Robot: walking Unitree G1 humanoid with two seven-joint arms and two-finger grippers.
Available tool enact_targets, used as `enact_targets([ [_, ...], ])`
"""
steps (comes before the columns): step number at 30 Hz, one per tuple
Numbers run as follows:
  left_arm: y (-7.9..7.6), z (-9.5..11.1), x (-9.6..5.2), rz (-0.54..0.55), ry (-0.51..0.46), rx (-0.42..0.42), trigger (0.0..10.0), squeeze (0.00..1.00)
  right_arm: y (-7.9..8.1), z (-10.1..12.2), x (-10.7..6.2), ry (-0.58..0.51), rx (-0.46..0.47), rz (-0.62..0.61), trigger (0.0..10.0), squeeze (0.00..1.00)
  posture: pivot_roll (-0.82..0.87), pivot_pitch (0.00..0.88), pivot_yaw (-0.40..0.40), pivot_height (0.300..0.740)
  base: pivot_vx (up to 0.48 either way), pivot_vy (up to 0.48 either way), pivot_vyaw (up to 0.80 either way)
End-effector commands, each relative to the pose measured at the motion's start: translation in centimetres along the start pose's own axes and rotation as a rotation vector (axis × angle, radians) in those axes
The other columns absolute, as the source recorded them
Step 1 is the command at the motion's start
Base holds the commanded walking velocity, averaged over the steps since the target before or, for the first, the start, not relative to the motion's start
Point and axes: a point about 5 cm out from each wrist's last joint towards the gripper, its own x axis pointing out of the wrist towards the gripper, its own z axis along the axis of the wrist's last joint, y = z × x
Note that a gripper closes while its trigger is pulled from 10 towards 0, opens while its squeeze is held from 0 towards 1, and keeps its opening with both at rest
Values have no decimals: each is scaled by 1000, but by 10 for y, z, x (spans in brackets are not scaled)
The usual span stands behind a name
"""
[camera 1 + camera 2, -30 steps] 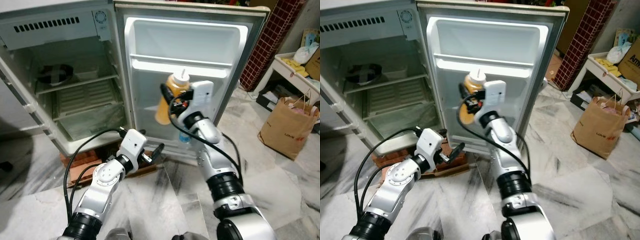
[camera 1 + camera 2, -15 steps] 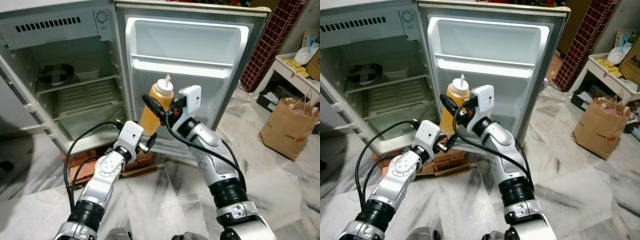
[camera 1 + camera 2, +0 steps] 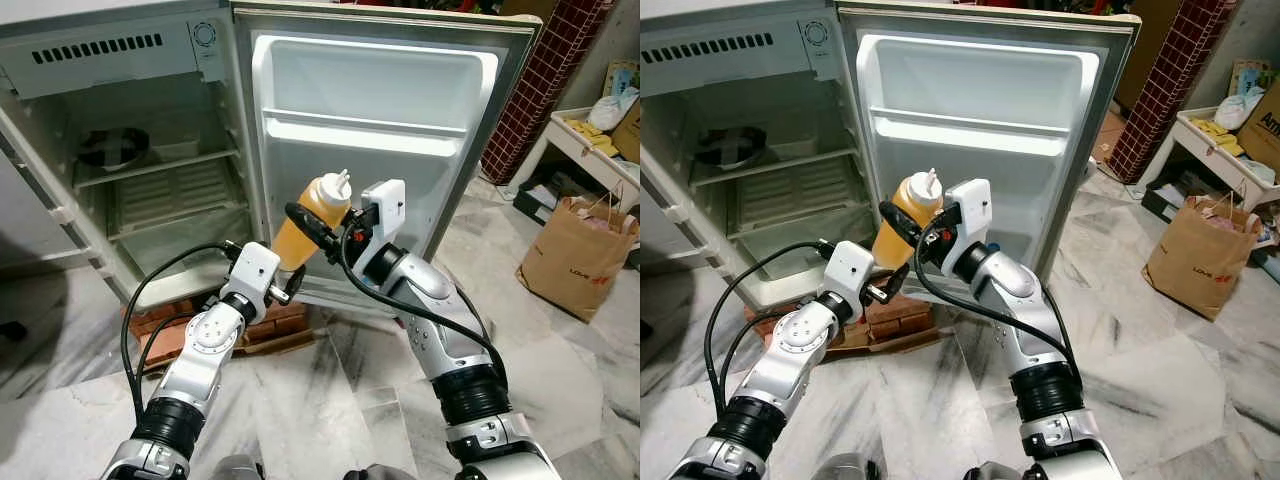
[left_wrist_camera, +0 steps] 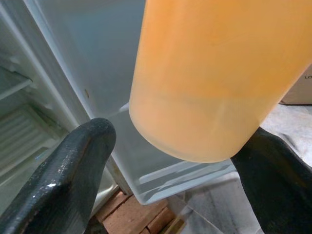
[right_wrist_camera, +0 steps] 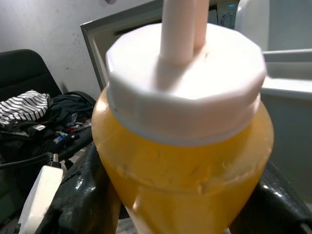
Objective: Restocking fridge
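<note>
Fingers, left gripper (image 3: 285, 290): spread wide, one black finger (image 4: 68, 175) on each side of the bottle's base; no contact visible, nothing held.
Fingers, right gripper (image 3: 315, 225): closed on the squeeze bottle, gripping it just under the cap; black fingers (image 5: 78, 195) press both sides of the neck.
Fridge cabinet (image 3: 110, 60): on the left, open; a dark round item (image 3: 112, 148) lies on the upper shelf, wire shelf and clear tray below it.
Brick base (image 3: 270, 325): red bricks under the fridge, on the marble floor (image 3: 320, 400).
Left arm (image 3: 200, 360): raised from the lower left, gripper just below the bottle.
Squeeze bottle (image 3: 305, 220): orange-yellow contents, white cap with nozzle; held in the air, tilted, in front of the lower part of the open door, between the cabinet and the door shelves.
Fridge door (image 3: 400, 90): swung open, white inner liner with one lit shelf rail across it.
Right arm (image 3: 440, 320): reaches up and toward the left from the lower right.
Paper bag (image 3: 575, 255): brown, standing on the floor at far right.
White desk (image 3: 585, 140): behind the bag, with small items on it.
</note>
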Motion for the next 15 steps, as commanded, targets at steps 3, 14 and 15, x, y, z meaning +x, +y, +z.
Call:
enact_targets([
  [3,15,2,0,58,-8,11,10000,0,-2,5,-5,-6,-15,-1,10000,0,31,11,-25,740,0,0,0],
  [14,22,-11,-17,144,24,14,10000,0,-21,9,-23,-37,-123,-191,10000,0,36,23,-20,740,0,0,0],
  [15,24,-14,-21,173,29,-3,10000,0,-25,10,-28,-42,-145,-232,10000,0,39,25,-20,740,0,0,0],
])
